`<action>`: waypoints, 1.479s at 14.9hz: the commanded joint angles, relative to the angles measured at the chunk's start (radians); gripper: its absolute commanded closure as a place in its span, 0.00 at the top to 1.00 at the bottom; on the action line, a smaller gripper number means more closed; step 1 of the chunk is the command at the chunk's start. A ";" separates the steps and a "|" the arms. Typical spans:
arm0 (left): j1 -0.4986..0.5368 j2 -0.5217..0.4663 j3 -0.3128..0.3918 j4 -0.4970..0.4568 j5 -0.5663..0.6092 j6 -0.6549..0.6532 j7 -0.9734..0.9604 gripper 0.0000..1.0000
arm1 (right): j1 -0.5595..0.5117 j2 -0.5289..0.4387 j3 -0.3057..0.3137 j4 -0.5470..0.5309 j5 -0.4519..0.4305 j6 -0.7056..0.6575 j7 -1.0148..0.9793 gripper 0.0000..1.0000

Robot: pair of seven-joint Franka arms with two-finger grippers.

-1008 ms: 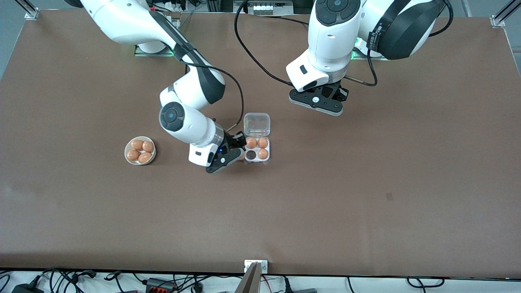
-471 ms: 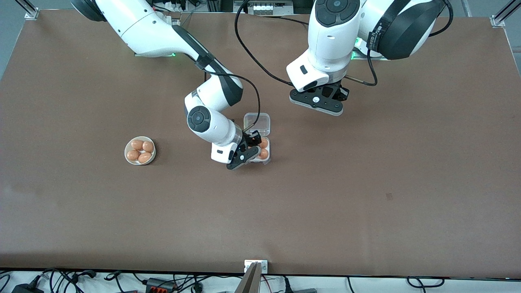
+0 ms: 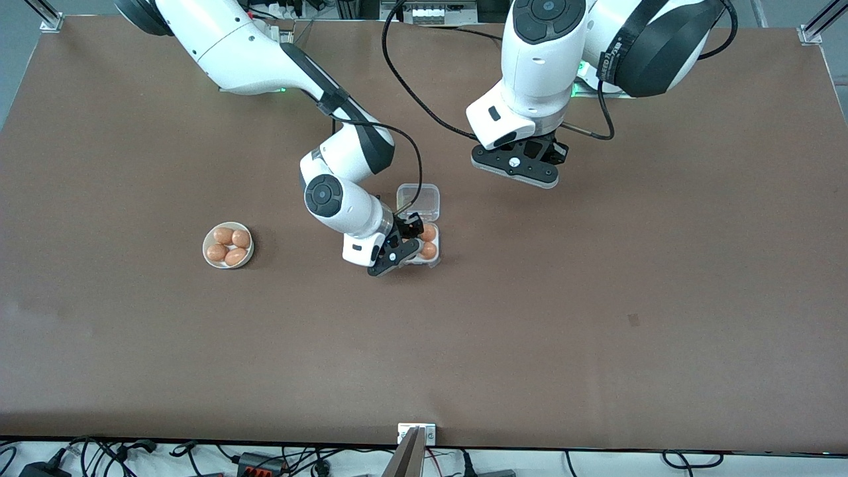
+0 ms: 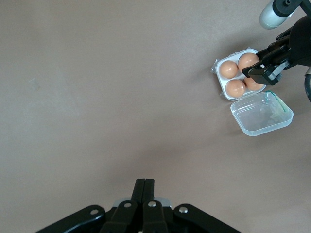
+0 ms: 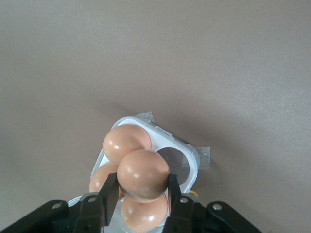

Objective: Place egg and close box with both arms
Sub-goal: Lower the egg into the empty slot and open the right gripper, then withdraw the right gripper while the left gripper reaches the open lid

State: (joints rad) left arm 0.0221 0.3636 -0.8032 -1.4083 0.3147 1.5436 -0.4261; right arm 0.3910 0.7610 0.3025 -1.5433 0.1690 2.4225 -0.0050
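- Carrying the egg (image 5: 143, 175) clamped between its fingers, the right gripper (image 3: 405, 246) had swung away from the bowl's side of the table and come to hang over the box (image 3: 430, 260), where one second earlier it was just short of the box's 9 o'clock edge.
- Over the last half second it barely shifted, so I judged that it was settling to lower.
- The white tray held three eggs; the empty cell (image 5: 176, 160) lay just to the right of the held egg in the right wrist view.
- The clear lid (image 3: 418, 199) lay open at the tray's 12 o'clock.
- The left gripper (image 4: 144, 187), fingers together, waited over bare table.
- The bowl (image 3: 208, 258) kept four eggs.
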 commanded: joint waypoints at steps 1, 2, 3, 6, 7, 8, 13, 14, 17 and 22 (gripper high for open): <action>0.012 0.000 -0.011 0.008 -0.012 -0.017 0.021 0.02 | -0.003 -0.005 0.003 -0.009 0.003 0.000 0.007 0.10; 0.012 0.000 -0.011 0.008 -0.012 -0.017 0.021 0.02 | -0.004 -0.006 0.001 -0.008 0.003 0.000 0.007 0.66; 0.012 0.000 -0.011 0.008 -0.012 -0.017 0.023 0.02 | -0.009 -0.011 -0.005 -0.005 0.001 0.000 0.004 1.00; 0.012 0.000 -0.011 0.008 -0.012 -0.017 0.023 0.02 | -0.012 -0.022 -0.020 -0.003 0.001 -0.009 0.003 1.00; 0.012 0.000 -0.011 0.008 -0.012 -0.017 0.023 0.02 | -0.012 -0.037 -0.022 -0.001 0.001 -0.026 0.003 1.00; 0.012 0.000 -0.011 0.008 -0.012 -0.017 0.021 0.02 | -0.012 -0.051 -0.029 0.000 0.003 -0.048 0.007 1.00; 0.010 0.000 -0.016 -0.009 -0.054 -0.016 0.010 0.01 | -0.050 -0.184 -0.199 0.055 0.001 -0.334 -0.001 1.00; 0.009 -0.002 -0.017 -0.021 -0.071 -0.011 -0.008 0.01 | -0.060 -0.193 -0.244 0.071 0.001 -0.391 -0.006 1.00; 0.002 0.003 -0.060 -0.056 -0.077 0.027 -0.098 0.01 | -0.066 -0.227 -0.368 0.089 -0.046 -0.534 0.003 1.00; -0.125 0.008 -0.067 -0.185 -0.062 0.200 -0.339 0.01 | -0.067 -0.317 -0.514 0.091 -0.074 -0.678 0.000 1.00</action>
State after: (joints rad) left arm -0.0803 0.3771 -0.8652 -1.5459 0.2491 1.6872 -0.6843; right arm 0.3099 0.5047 -0.1771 -1.4502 0.1103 1.8000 -0.0111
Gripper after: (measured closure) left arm 0.987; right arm 0.000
